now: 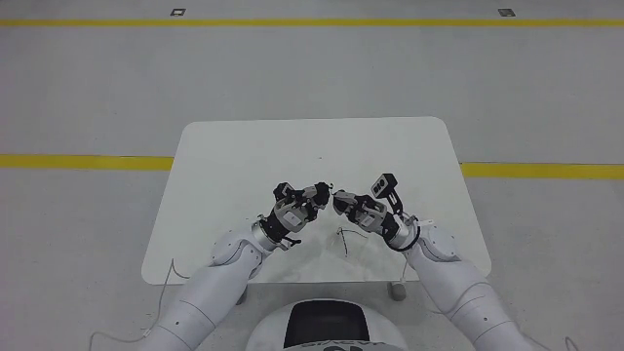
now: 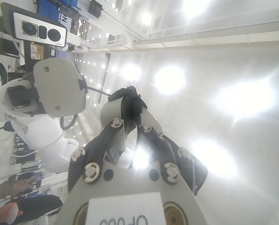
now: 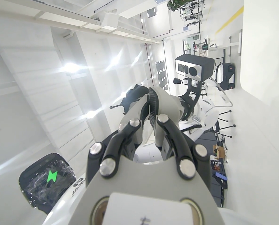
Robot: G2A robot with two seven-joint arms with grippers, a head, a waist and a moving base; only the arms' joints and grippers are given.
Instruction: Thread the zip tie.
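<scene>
Grippers meet tip to tip above the table (image 1: 244, 156). I see the left gripper (image 2: 130, 95) and right gripper (image 3: 151, 95) each clamped on the zip tie (image 2: 96, 90), a short strand straight between them. I judge alignment decisive: hold the tail straight, feed slowly.

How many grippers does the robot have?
2. The left gripper and right gripper hang over the near side of the table, tips nearly meeting, each shut on the zip tie.
</scene>
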